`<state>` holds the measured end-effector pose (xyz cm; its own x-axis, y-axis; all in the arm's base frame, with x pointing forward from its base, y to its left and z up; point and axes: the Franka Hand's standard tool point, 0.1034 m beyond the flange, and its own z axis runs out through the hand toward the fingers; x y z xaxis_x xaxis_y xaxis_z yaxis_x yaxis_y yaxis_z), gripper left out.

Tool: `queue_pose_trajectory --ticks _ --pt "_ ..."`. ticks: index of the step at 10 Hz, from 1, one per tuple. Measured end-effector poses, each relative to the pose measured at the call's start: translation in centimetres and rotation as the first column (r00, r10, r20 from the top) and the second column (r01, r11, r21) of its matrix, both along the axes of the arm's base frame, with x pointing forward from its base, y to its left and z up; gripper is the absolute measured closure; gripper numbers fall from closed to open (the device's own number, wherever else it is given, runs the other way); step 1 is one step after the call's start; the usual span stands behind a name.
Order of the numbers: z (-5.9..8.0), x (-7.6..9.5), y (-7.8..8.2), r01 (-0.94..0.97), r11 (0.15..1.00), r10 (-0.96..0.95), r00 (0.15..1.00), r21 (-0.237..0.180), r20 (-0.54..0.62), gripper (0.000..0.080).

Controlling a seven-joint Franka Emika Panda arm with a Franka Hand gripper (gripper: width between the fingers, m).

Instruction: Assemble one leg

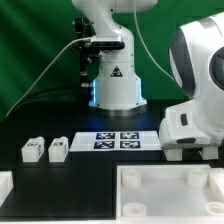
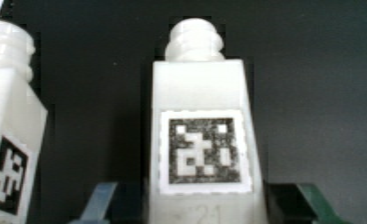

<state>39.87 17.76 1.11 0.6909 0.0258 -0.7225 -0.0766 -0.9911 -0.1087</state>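
Presently: leg (image 2: 201, 120), tag showing, on surface (image 2: 95, 80); jaws closed on its base, touching both sides; second leg (image 2: 6, 130) just beside.

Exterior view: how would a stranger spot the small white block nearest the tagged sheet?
Find the marker board, the flat white sheet with four tags. Two small white blocks lie to the exterior view's left of it. The leg is the one nearer the board; the other leg lies farther out.
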Motion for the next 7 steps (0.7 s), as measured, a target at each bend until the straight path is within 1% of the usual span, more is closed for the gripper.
queue_pose_trajectory --ticks 7 --pt "0.0 0.0 0.0 0.0 1.0 0.0 1.0 0.0 0.0 0.0509"
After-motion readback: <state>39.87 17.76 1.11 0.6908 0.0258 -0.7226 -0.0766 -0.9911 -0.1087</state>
